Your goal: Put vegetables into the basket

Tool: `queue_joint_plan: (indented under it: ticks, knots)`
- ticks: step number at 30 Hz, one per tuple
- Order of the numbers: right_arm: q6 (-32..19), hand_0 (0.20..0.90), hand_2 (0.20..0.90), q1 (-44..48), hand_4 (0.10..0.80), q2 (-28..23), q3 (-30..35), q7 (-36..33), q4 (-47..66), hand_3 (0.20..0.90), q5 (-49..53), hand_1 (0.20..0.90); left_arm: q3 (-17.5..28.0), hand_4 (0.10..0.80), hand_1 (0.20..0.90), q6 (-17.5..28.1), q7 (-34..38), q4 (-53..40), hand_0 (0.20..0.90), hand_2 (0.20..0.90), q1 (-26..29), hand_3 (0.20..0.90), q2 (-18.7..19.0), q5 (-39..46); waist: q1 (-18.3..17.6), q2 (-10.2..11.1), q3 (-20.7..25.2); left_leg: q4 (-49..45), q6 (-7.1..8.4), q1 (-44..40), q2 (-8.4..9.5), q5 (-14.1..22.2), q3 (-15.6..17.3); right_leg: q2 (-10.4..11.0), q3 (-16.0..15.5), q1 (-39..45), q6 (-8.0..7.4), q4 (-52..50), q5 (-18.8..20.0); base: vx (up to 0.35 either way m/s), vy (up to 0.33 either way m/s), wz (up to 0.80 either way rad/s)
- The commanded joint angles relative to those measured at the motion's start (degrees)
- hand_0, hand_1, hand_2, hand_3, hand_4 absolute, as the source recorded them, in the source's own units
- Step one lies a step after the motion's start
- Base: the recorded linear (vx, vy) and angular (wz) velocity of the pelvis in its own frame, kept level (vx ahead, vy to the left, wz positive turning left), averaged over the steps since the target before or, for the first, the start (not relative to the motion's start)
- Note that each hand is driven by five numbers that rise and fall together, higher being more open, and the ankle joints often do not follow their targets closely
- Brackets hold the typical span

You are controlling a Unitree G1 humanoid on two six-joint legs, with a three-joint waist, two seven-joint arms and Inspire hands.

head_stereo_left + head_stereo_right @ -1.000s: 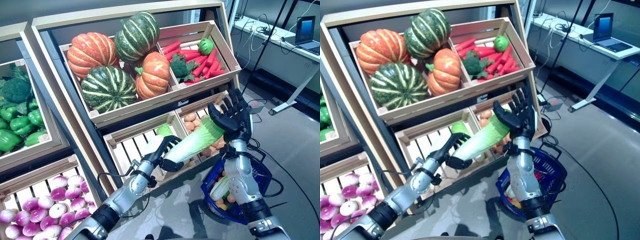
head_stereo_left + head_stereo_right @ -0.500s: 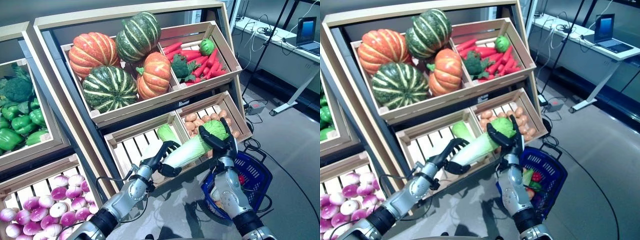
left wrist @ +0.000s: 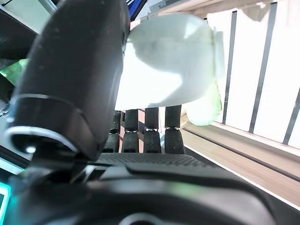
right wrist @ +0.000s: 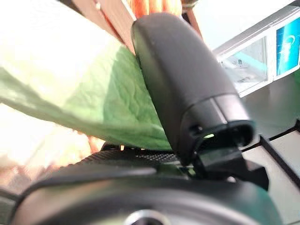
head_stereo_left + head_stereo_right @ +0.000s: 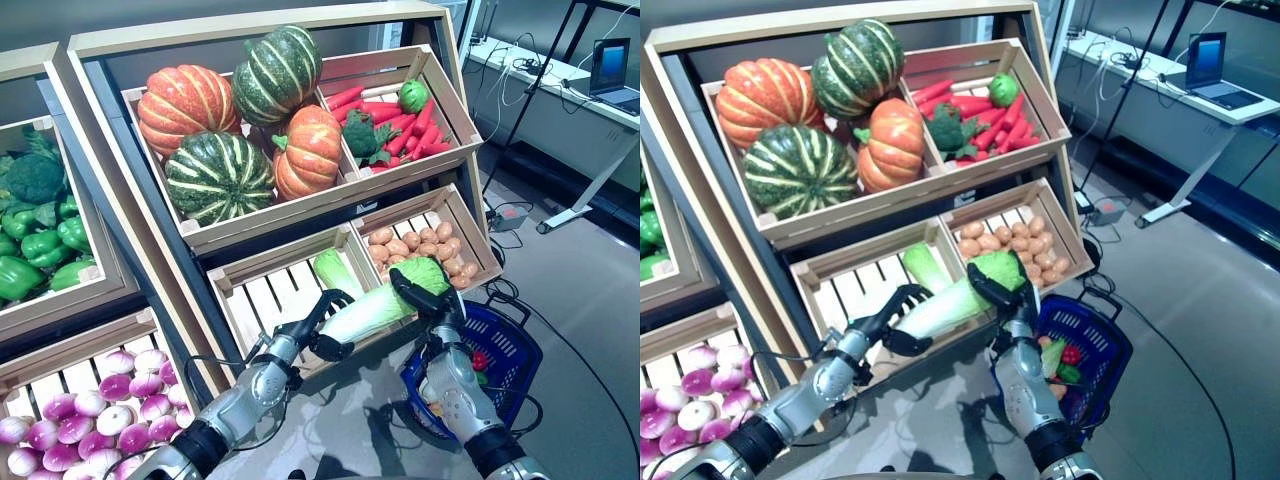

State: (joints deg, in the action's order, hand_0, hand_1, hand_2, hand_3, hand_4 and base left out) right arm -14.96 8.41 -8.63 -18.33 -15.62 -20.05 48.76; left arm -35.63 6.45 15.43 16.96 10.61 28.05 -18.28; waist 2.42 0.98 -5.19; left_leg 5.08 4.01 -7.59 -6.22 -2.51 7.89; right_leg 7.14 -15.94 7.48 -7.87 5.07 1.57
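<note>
A long cabbage (image 5: 372, 303), white at the stem and green at the leaves, is held in my left hand in front of the stand's lower crates. My left hand (image 5: 312, 322) is curled round the white stem end (image 3: 168, 70). My right hand (image 5: 440, 305) is open on the green leafy end (image 4: 93, 103), just left of the blue basket (image 5: 527, 345). The basket stands on the floor and holds red, green and orange vegetables (image 5: 478, 358).
The wooden stand (image 5: 300, 215) with slanted crates rises right behind both hands. A second cabbage (image 5: 335, 270) lies in the slatted crate (image 5: 270, 295) by my left hand. A desk with a laptop (image 5: 610, 65) stands at the back right, with cables on the grey floor.
My right hand went from open fingers at the leafy end to lying on it, still open. Both hands have come down a little with the cabbage, nearer the basket.
</note>
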Motion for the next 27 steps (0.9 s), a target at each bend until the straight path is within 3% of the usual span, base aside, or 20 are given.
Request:
queue_joint_plan:
  ticks: [1,3,6,13,19,27]
  knots:
    - [-0.8,0.900,0.900,2.8,0.800,2.1,-1.6,9.4,4.4,0.900,7.3,0.900,1.5,0.400,0.300,6.6,2.9,-3.4,0.300,0.300,7.6,0.300,-2.4,0.4,0.5,0.4,2.3,-0.1,-0.20,1.5,0.03,0.8,-1.7,3.6,1.7,0.3,0.43,-0.7,2.4,0.000,0.000,0.00]
    - [0.7,0.900,0.900,2.6,0.800,2.3,-1.7,11.2,4.3,0.900,9.9,0.900,1.5,0.400,0.300,6.7,2.9,-3.4,0.300,0.300,7.5,0.300,-2.4,0.4,0.5,0.5,2.4,-0.1,-0.17,1.5,0.01,0.8,-1.7,3.6,1.6,0.4,0.42,-0.6,2.4,0.000,0.000,0.00]
    - [7.2,0.900,0.900,1.4,0.800,3.7,-2.2,15.2,4.5,0.900,21.4,0.900,1.6,0.400,0.300,7.5,2.3,-3.7,0.300,0.300,7.3,0.300,-2.2,0.2,0.6,0.6,2.6,-0.1,-0.13,1.5,-0.04,0.6,-1.6,3.5,1.4,0.5,0.54,-0.6,2.3,0.000,0.000,0.00]
    - [11.4,0.900,0.900,1.6,0.800,4.6,-3.7,17.3,4.0,0.900,28.1,0.900,0.5,0.400,0.300,7.3,2.0,-3.2,0.300,0.300,8.2,0.300,-2.3,0.1,0.8,1.0,2.8,-0.1,-0.09,1.7,-0.07,0.4,-1.7,3.4,1.0,0.5,0.67,-0.6,2.3,0.000,0.000,0.00]
    - [10.9,0.900,0.900,2.2,0.800,5.4,-4.4,18.3,3.9,0.900,29.5,0.900,-0.1,0.400,0.300,6.9,2.2,-2.9,0.300,0.300,8.3,0.300,-2.7,-0.2,1.0,1.0,2.8,-0.1,-0.15,1.7,0.03,0.3,-1.9,3.4,1.0,0.5,0.77,-0.6,2.4,0.000,0.000,0.00]
    - [5.3,0.900,0.900,3.3,0.800,5.1,-4.2,20.0,6.5,0.900,29.3,0.900,-0.8,0.400,0.300,6.5,1.8,-2.9,0.300,0.300,8.4,0.300,-2.4,0.2,1.0,1.0,2.8,-0.1,-0.18,1.7,0.23,0.4,-2.2,3.5,1.0,0.6,0.72,-0.5,2.4,0.000,0.000,0.00]
